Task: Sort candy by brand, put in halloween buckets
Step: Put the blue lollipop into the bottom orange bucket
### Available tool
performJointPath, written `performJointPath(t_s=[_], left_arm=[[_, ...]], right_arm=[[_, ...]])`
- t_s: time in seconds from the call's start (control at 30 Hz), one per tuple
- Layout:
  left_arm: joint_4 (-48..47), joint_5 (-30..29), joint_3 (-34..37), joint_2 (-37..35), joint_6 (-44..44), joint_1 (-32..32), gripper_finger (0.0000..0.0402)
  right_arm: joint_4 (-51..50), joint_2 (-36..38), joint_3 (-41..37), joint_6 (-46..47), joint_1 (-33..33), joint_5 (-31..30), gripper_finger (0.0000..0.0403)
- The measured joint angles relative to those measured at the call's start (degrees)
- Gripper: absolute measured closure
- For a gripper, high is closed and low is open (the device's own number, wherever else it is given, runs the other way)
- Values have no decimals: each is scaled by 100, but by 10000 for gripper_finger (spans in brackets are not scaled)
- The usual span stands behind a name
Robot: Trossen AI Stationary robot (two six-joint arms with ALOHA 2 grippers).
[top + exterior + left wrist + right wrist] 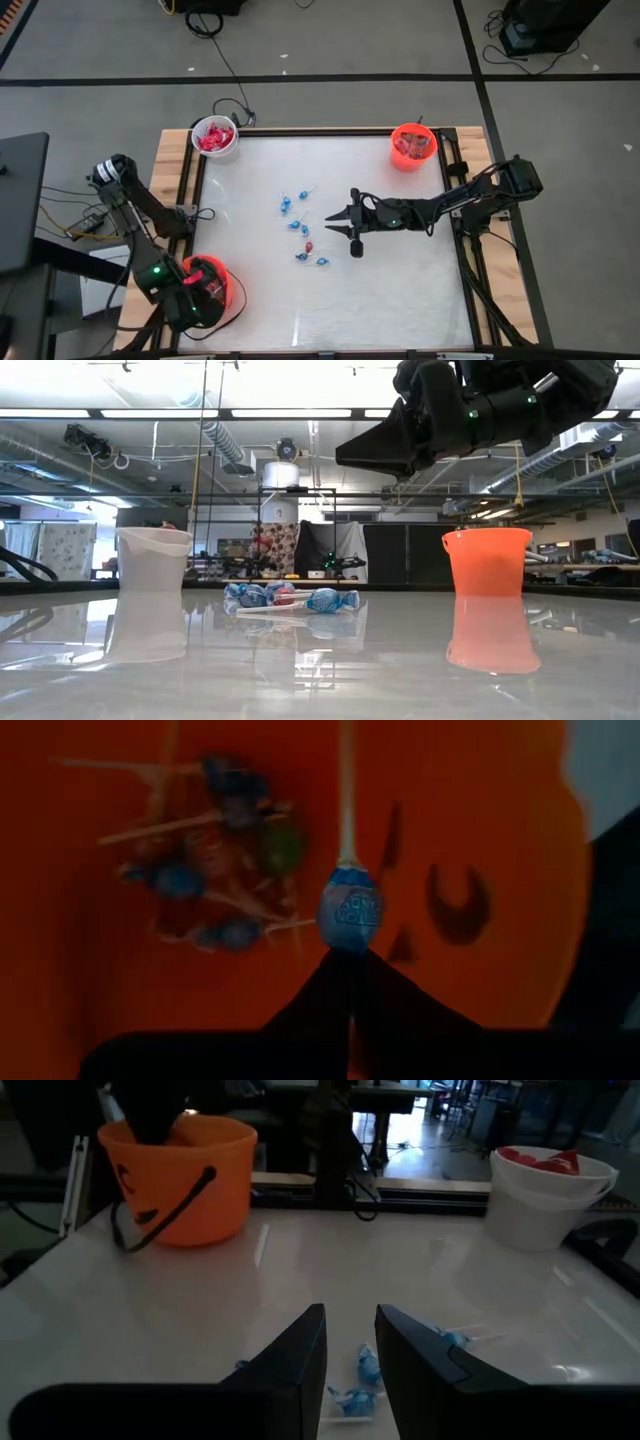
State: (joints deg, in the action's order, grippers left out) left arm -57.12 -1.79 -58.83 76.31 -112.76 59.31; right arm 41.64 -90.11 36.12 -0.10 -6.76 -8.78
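Observation:
My left gripper [350,965] is down inside the larger orange bucket [225,295] at the table's near left corner, shut on a blue-wrapped lollipop [350,915]. Several more lollipops [215,870] lie on that bucket's floor. My right gripper [340,228] hovers open at mid-table, fingers level and pointing toward the left, beside loose blue candy [300,225] lying on the table; in its wrist view a few pieces [362,1375] show below its fingers. The white bucket [215,137] holds red packets. The small orange bucket [412,146] stands at the far right. My left gripper pinches the lollipop's wrapped head at its end opposite the stick [350,948] between its two fingertips, coming from above and pointing down into the bucket. The stick [346,800] points away from the fingers. The lollipop hangs clear of the candy on the bucket's floor.
A black bail handle [165,1210] hangs down the side of the larger orange bucket. Wooden rails [175,165] frame the white tabletop. The table's near right part [400,300] is bare.

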Motion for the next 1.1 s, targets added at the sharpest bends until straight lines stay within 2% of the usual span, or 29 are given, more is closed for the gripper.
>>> performJointPath(t_s=[0.1, 0.27, 0.47, 0.6, 0.7, 0.83, 1.03, 1.1], left_arm=[[227, 44, 115, 78, -2, -1, 372], [109, 891, 199, 315, -62, 120, 333], [-3, 943, 197, 374, -324, 121, 286], [0, 1215, 34, 372, -308, 2, 276], [8, 1200, -232, 372, -326, -134, 275], [-11, 636, -644, 372, -232, -403, 275], [-358, -1095, -1056, 367, 531, -997, 275], [-502, -1473, -1066, 367, 971, -1262, 275]], right_arm=[[30, 0, 0, 165, 0, 35, 300], [29, 0, 0, 249, -2, 374, 300], [-53, 0, 0, 223, -2, 1181, 300], [-47, 0, 0, 237, -2, 1292, 300], [-52, 0, 0, 271, 12, 1293, 300], [-53, 0, 0, 271, 15, 1294, 300], [-91, 1, 0, 293, 15, 1318, 300], [-133, 0, 0, 349, 2, 1359, 300]])
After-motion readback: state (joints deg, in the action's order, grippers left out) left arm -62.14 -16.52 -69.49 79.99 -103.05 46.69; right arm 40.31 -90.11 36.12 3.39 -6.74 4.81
